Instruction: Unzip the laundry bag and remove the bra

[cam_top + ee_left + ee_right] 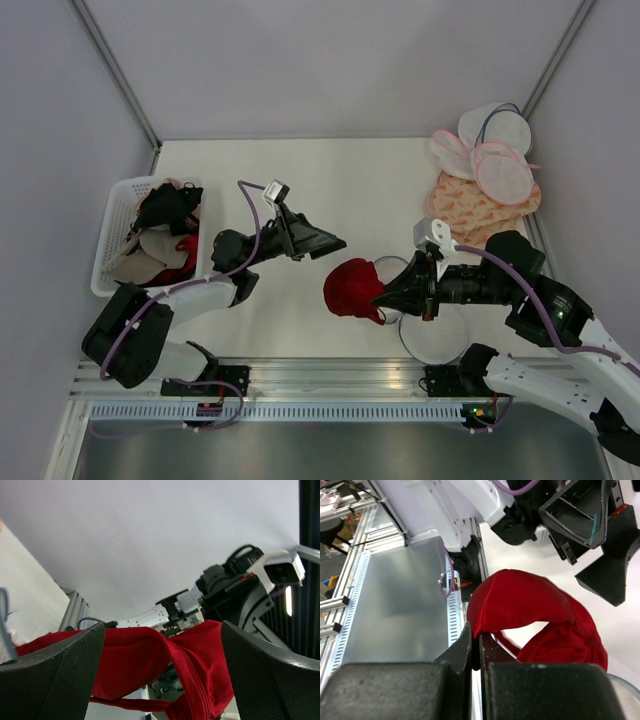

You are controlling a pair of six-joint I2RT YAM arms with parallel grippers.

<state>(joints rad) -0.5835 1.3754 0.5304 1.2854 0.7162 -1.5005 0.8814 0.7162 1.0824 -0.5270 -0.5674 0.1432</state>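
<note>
My right gripper (pixel 381 295) is shut on an edge of the red bra (pixel 350 288) and holds it up above the table; the pinch shows in the right wrist view (pixel 479 636), with the bra (pixel 520 600) hanging beyond it. The laundry bag (pixel 432 338), white mesh with a dark grey rim, lies open on the table under the right arm, its other half (pixel 392 267) partly hidden behind the gripper. My left gripper (pixel 335 243) is open and empty, just left of the bra. In the left wrist view the bra (pixel 150 665) hangs between the spread fingers of that gripper (pixel 162 630).
A white basket (pixel 112 215) with clothes stands at the left edge. Pink-rimmed white round bags (pixel 500 170) and a peach patterned bag (pixel 470 210) lie at the back right. An aluminium rail (pixel 330 375) runs along the near edge.
</note>
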